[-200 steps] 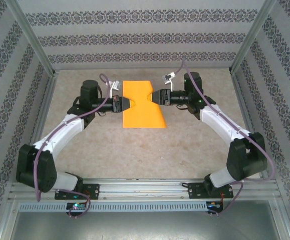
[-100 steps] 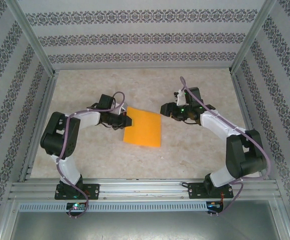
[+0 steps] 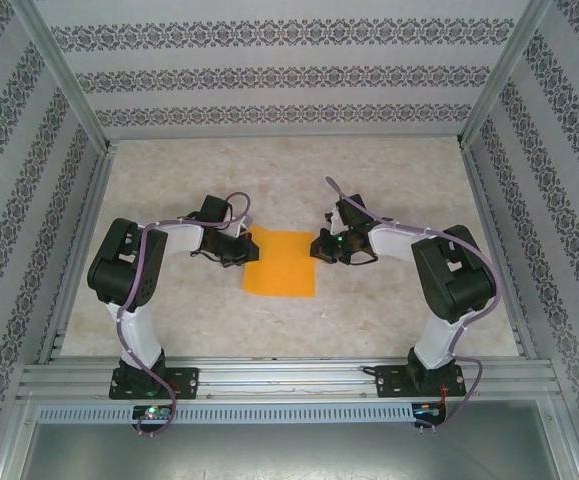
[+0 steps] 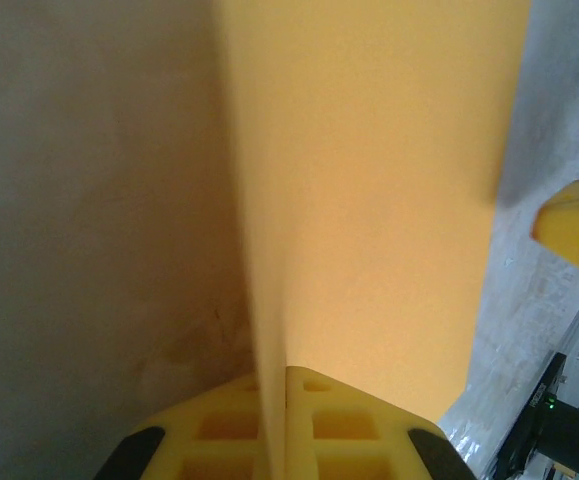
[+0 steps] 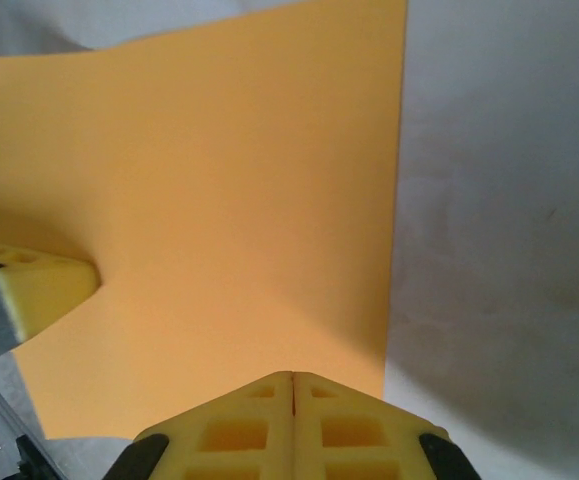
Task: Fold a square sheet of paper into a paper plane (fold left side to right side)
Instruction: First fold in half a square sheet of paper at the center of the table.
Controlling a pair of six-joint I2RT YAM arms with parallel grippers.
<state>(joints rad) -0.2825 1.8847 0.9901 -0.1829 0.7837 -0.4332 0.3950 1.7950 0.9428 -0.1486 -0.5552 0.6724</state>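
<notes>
Near edge: aluminium rail carries both arm bases. Both arms bend inward over the speckled beige table.

Mid-table: square sheet of paper, orange, matte, lying between the two grippers.

Left gripper sits at the sheet's left edge, toward the far corner. In the left wrist view, its yellow pads are pressed together with the paper edge nipped between them, and the sheet curves up off the table there.

Right gripper sits at the right edge opposite. Its pads are likewise closed tight, but with no paper between them.

Beyond: striped, patterned wallpaper on the back wall.
</notes>
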